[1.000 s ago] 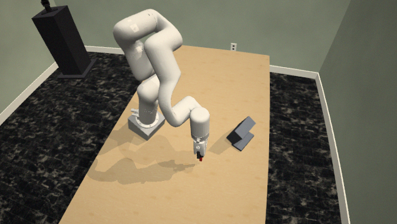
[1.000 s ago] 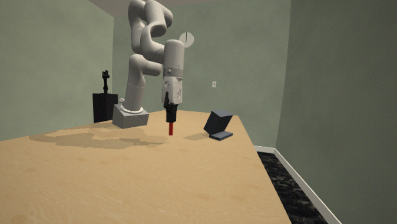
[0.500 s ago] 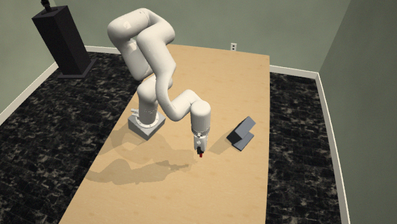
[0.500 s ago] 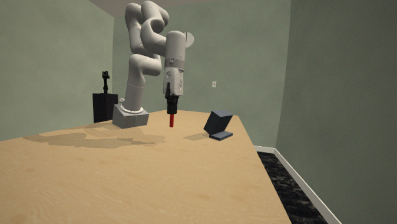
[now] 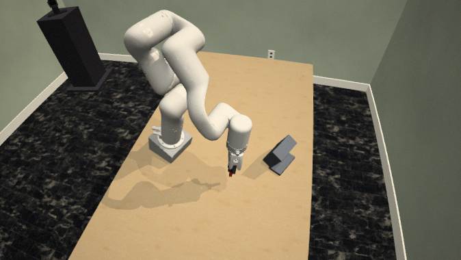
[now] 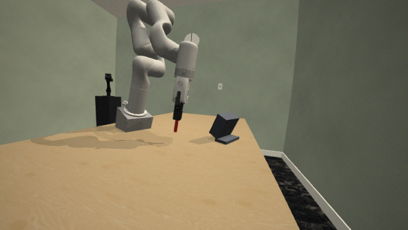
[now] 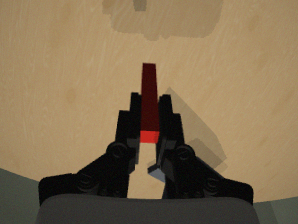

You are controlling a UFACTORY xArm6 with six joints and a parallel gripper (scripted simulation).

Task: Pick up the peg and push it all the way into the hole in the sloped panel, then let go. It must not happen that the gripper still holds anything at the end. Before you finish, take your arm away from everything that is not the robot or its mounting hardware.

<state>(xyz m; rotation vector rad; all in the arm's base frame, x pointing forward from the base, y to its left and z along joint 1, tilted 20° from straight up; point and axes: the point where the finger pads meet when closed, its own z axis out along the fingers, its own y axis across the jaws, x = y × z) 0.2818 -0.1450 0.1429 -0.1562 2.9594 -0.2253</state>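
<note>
The red peg (image 6: 175,125) hangs upright from my gripper (image 6: 178,112), which is shut on its upper end and holds it above the wooden table. In the wrist view the peg (image 7: 149,103) sticks out past the black fingertips of the gripper (image 7: 150,119). In the top view the gripper (image 5: 233,169) and the peg's red tip (image 5: 231,174) sit left of the grey sloped panel (image 5: 282,153). The panel (image 6: 224,127) stands on its base plate to the right of the peg. Its hole does not show in these views.
The arm's grey base (image 5: 169,145) is bolted to the table on the left. A black pedestal (image 5: 71,47) stands on the floor in the far left corner. The table's right edge (image 5: 311,144) runs just past the panel.
</note>
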